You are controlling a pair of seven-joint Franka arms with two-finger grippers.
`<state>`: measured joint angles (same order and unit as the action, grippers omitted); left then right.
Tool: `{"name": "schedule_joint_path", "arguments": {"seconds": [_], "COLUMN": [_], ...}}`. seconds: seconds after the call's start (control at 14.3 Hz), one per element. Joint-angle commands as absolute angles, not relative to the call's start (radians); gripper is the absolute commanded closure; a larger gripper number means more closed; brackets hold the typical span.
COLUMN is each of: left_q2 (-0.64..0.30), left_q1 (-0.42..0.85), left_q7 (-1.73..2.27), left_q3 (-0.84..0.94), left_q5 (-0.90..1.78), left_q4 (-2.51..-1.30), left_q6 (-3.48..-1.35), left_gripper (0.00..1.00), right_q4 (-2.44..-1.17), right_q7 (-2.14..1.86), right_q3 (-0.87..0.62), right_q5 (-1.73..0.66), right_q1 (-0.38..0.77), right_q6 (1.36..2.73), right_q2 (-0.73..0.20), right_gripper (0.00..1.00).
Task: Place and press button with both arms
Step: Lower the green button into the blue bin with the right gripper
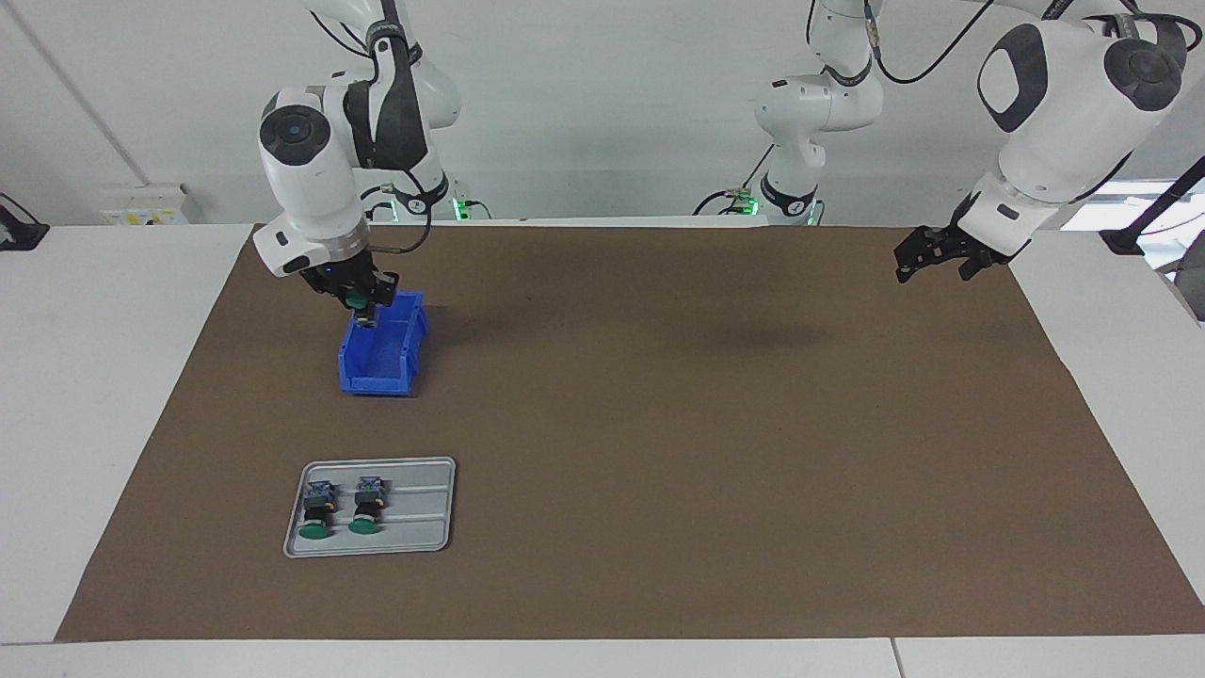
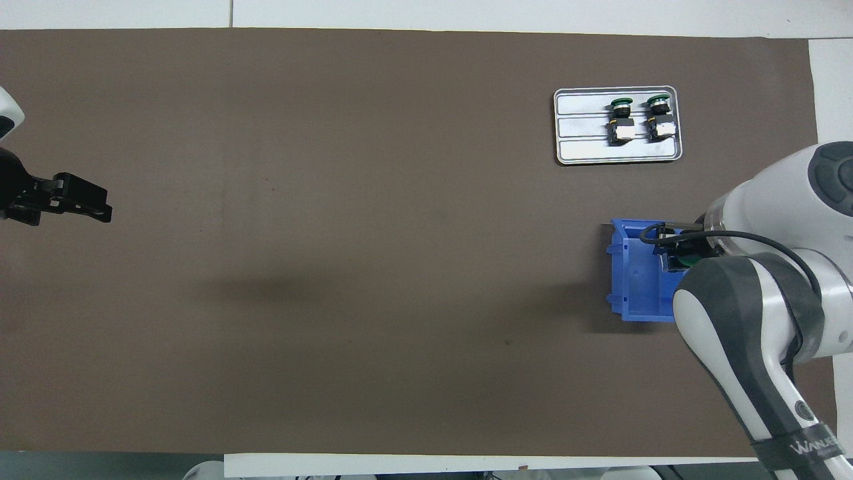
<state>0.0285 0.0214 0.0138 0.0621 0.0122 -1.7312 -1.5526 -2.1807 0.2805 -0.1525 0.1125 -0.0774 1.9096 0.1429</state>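
We hold a green button clenched in our right gripper, apparently just above the blue bin; next, lower it inside. Our left gripper waits, released.

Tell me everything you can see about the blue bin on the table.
The blue bin is a small open-topped box that looks like moulded plastic, with ribbed walls and one lower, cut-down end facing away from the robots. It stands upright on the brown mat, toward the right arm's end of the table, nearer to the robots than the grey tray. Its floor looks bare. The right gripper, shut on a green-capped button, is over its tray-side end; whether they touch the bin cannot be told.
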Motion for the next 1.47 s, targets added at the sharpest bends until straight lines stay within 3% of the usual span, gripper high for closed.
{"name": "schedule_joint_path", "arguments": {"seconds": [0.0,0.49,1.4], "left_q2": [0.028,0.028,0.028], "left_q1": [0.017,0.017,0.017], "left_q7": [0.002,0.002,0.002], "left_q3": [0.061,0.061,0.061], "left_q5": [0.020,0.020,0.020], "left_q4": [-1.723,-1.723,-1.723], "left_q6": [-1.555,-1.555,-1.555], "left_gripper": [0.00,0.00,0.00], "right_q4": [-2.204,-2.284,-2.307], "right_q7": [0.259,0.262,0.230], "right_q3": [-0.161,-0.161,-0.161], "right_q5": [0.129,0.129,0.129], "right_q1": [-0.087,-0.080,-0.087], "right_q6": [1.959,2.114,2.117], "right_q2": [0.118,0.052,0.038], "right_gripper": [0.95,0.95,0.93]}}
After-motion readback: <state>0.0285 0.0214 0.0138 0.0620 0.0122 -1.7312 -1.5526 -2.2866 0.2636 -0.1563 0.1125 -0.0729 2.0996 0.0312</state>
